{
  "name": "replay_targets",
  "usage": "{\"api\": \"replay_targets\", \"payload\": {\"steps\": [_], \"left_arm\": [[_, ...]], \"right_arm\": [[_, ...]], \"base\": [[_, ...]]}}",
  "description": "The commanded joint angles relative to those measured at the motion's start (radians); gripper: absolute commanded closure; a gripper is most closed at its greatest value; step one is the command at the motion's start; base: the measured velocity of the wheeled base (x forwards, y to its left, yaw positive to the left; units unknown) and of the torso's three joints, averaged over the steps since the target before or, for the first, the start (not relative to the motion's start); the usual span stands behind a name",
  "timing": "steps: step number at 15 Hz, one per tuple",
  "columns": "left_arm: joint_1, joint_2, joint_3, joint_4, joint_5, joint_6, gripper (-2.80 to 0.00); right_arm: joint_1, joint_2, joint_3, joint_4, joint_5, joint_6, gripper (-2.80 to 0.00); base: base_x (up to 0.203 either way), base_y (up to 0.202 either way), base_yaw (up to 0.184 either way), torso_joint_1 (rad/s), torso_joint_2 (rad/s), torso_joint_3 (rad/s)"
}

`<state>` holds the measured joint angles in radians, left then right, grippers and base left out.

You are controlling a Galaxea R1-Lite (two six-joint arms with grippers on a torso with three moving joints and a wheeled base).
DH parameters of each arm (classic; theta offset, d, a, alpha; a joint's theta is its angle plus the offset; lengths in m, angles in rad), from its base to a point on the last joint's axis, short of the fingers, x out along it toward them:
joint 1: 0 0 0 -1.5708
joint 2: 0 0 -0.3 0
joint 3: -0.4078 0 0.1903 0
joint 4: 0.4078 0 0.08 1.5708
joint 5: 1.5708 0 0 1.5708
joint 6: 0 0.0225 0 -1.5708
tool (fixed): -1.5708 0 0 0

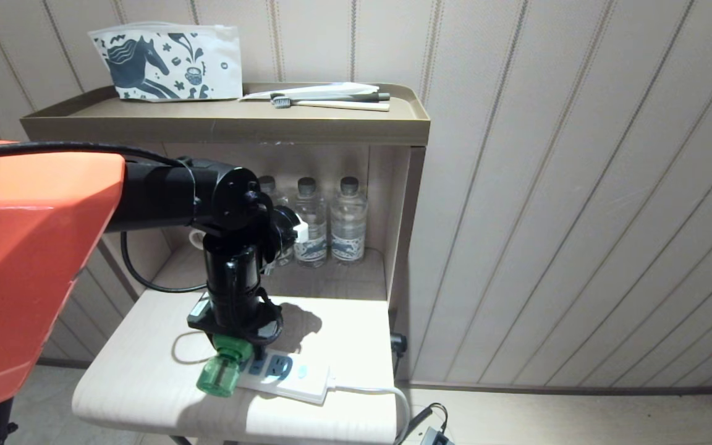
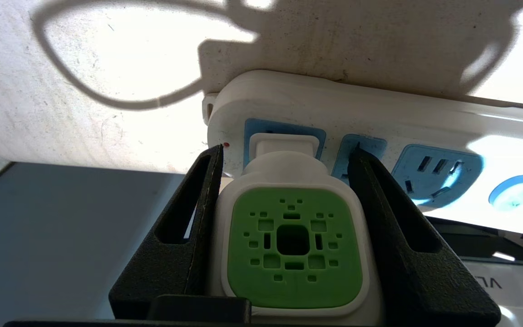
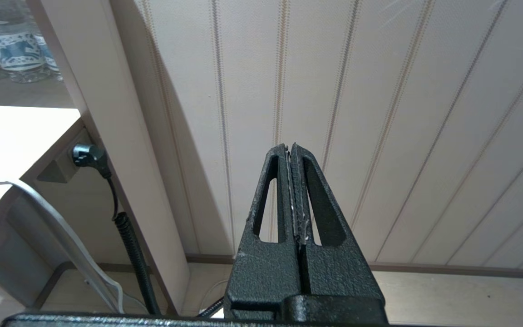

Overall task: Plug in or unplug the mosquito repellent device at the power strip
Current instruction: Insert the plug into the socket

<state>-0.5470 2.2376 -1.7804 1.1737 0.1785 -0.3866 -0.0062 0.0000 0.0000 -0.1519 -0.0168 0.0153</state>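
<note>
The left pincer (image 2: 288, 152) clasps the light, rigid mosquito repellent device (image 2: 291, 245) by its white head, plugged into the power strip (image 2: 379, 113).

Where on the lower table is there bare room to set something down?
Bare: the table left of the mosquito repellent device, and behind the power strip toward the water bottles. Crowded: the front, where the left gripper clasps the device.

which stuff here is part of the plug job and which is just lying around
In the job: repellent device, held in the left gripper with its plug at the first socket; power strip.

Lying about: water bottles, horse-print pouch, toothbrushes, right gripper, shut and idle by the wall.
</note>
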Motion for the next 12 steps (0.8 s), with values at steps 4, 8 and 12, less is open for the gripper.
{"api": "replay_targets", "payload": {"steps": [4, 8, 12], "left_arm": [[0.010, 0.013, 0.011, -0.035, -0.012, -0.003, 0.00], [0.012, 0.023, 0.022, -0.089, -0.069, -0.010, 0.00], [0.012, 0.014, 0.022, -0.097, -0.093, -0.034, 0.00]], "right_arm": [[0.000, 0.002, 0.000, -0.001, 0.000, 0.000, 0.00], [0.000, 0.002, 0.000, -0.001, 0.000, 0.000, 0.00], [0.000, 0.002, 0.000, -0.001, 0.000, 0.000, 0.00]], "base": [[0.000, 0.000, 0.000, 0.000, 0.00, 0.000], [0.000, 0.000, 0.000, 0.000, 0.00, 0.000], [0.000, 0.000, 0.000, 0.000, 0.00, 0.000]]}}
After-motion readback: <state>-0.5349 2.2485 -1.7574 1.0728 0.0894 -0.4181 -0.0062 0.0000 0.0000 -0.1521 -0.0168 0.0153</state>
